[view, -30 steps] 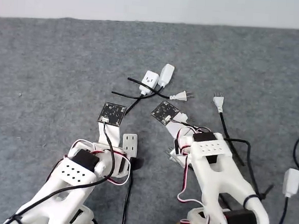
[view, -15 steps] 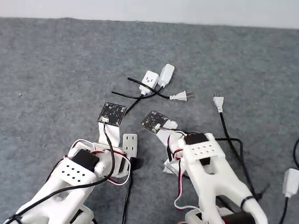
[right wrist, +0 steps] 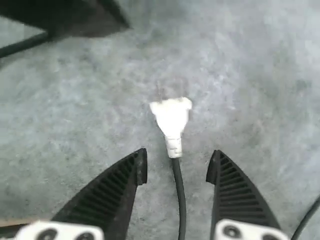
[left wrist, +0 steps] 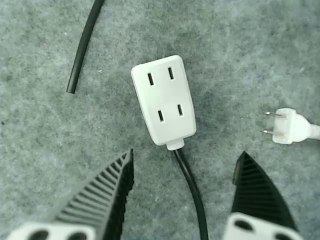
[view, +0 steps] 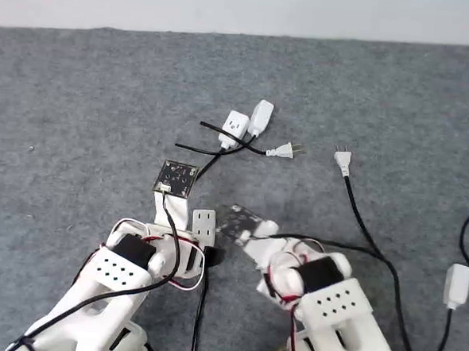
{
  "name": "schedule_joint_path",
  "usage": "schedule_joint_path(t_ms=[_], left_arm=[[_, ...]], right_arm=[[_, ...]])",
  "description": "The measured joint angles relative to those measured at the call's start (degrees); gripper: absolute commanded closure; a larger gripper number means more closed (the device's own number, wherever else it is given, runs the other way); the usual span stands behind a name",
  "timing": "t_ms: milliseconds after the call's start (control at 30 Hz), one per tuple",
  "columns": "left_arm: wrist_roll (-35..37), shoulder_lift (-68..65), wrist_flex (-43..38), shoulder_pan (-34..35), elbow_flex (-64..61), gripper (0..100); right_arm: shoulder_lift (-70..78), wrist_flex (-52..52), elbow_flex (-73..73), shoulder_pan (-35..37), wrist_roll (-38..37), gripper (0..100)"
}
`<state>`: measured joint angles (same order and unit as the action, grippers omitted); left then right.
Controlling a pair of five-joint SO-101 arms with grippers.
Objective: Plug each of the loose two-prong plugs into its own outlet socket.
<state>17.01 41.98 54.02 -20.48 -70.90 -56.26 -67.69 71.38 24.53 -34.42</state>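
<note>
White two-prong plug (right wrist: 171, 117) flat on the grey carpet (right wrist: 260, 75), free of any socket, its black cord (right wrist: 178, 200) running in between the spread, empty jaws of the right gripper (right wrist: 178, 151). Under the left gripper (left wrist: 187, 154), jaws likewise wide apart and holding nothing: a white rectangular outlet block (left wrist: 164, 101) face up, both slot pairs bare, its black cable (left wrist: 192, 195) leading between the jaws. Just beside the block, apart from it, a small white plug (left wrist: 285, 126), prongs toward it. From above, a square white outlet head (view: 236, 128) touching a slimmer white outlet head (view: 261, 116), one loose plug (view: 282, 150) just beside them, another loose plug (view: 343, 160) well apart.
</note>
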Motion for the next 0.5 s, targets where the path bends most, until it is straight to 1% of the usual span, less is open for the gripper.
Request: schedule_joint_path(t_ms=[67, 133, 267, 400, 500], left_arm=[[0.0, 0.0, 0.0, 0.0, 0.0, 69], [0.0, 0.0, 0.0, 0.0, 0.0, 69], [0.0, 0.0, 0.0, 0.0, 0.0, 69], [0.0, 0.0, 0.0, 0.0, 0.0, 69], [0.0, 0.0, 0.0, 0.0, 0.0, 69]], right_arm=[[-0.5, 0.3, 1.4, -3.0, -0.2, 80.1], [-0.5, -0.3, 1.8, -7.1, -2.6, 80.1], [-0.5, -4.0, 1.8, -19.8, -11.5, 80.1], [-0.5, -8.5, 1.8, -34.0, -21.9, 80.1], [-0.6, -10.2, 1.8, -43.0, -29.9, 80.1]])
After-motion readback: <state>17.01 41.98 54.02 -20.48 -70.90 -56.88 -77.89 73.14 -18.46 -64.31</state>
